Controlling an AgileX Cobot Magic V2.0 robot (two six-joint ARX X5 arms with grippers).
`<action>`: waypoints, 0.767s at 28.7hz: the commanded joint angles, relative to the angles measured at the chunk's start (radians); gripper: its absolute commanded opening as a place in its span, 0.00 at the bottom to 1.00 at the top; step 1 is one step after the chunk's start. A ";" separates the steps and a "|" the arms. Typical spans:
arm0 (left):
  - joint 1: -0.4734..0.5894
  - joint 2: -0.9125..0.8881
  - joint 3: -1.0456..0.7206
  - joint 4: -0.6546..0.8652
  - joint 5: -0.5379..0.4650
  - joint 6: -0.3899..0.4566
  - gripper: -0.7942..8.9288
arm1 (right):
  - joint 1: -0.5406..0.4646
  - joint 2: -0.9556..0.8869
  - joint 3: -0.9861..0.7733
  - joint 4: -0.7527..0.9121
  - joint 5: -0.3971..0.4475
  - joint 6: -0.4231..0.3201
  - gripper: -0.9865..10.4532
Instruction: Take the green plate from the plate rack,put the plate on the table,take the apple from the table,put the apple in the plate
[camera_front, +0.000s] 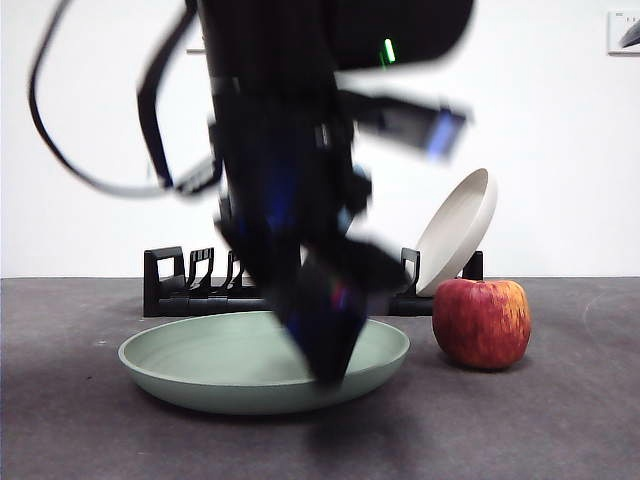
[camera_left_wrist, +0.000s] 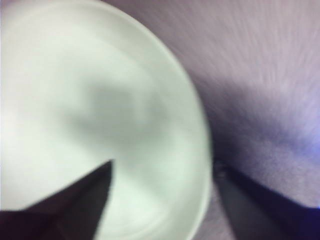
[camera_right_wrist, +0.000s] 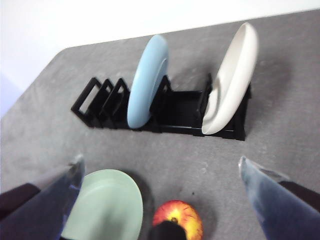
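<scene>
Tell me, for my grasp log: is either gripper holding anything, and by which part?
Nothing is held. The left gripper has its fingers apart astride the rim of the green plate, not clamped; the right gripper hangs open, empty.

blue plate (camera_right_wrist: 148, 82): hidden in front view | green plate (camera_left_wrist: 100, 120): blurred, cut off

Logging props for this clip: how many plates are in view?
3: the green plate lies flat on the table; the blue plate and beige plate stand in the plate rack. The blue one appears hidden in the front view.
</scene>
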 joint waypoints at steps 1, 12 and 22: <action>0.013 -0.117 0.040 0.009 0.005 -0.032 0.50 | 0.023 0.030 0.017 0.000 0.003 -0.021 0.64; 0.116 -0.594 0.180 0.018 0.005 -0.064 0.50 | 0.203 0.283 0.158 -0.153 0.205 -0.137 0.64; 0.282 -0.948 0.198 -0.118 -0.129 -0.065 0.50 | 0.306 0.674 0.171 -0.148 0.322 -0.171 0.64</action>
